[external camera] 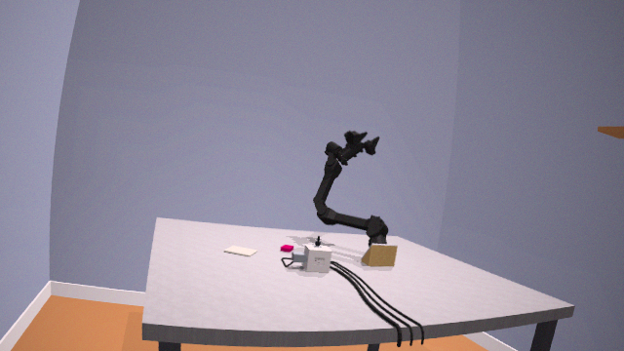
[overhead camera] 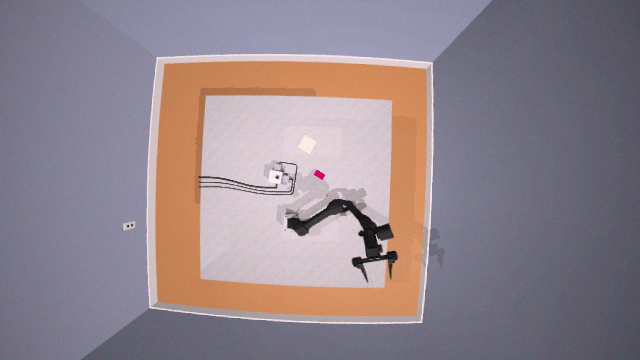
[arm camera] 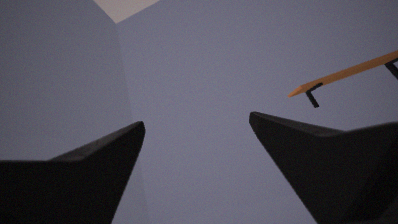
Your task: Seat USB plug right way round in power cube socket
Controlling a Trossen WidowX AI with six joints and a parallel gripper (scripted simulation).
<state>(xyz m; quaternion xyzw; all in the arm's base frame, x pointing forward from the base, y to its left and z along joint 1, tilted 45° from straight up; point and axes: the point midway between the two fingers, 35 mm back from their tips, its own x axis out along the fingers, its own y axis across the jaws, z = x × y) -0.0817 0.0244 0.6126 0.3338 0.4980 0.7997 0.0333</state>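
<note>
The white power cube (overhead camera: 272,180) (external camera: 318,260) stands on the table (overhead camera: 235,130) (external camera: 219,292). A small dark plug (overhead camera: 277,177) (external camera: 318,242) stands upright on its top; its way round and depth in the socket are too small to tell. Grey-blue plugs (overhead camera: 285,178) (external camera: 298,257) stick out of the cube's sides. My gripper (overhead camera: 379,280) (external camera: 371,136) (arm camera: 198,121) is open and empty, high up and well away from the cube, over the table's corner in the top view. Only wall and a shelf lie beyond its fingers in the wrist view.
Black cables (overhead camera: 240,185) (external camera: 367,289) run from the cube over the table edge. A pink block (overhead camera: 319,174) (external camera: 287,248) and a flat cream pad (overhead camera: 307,144) (external camera: 240,251) lie near the cube. A tan wedge (external camera: 383,255) stands by the arm's base. A shelf (arm camera: 350,70) hangs on the wall.
</note>
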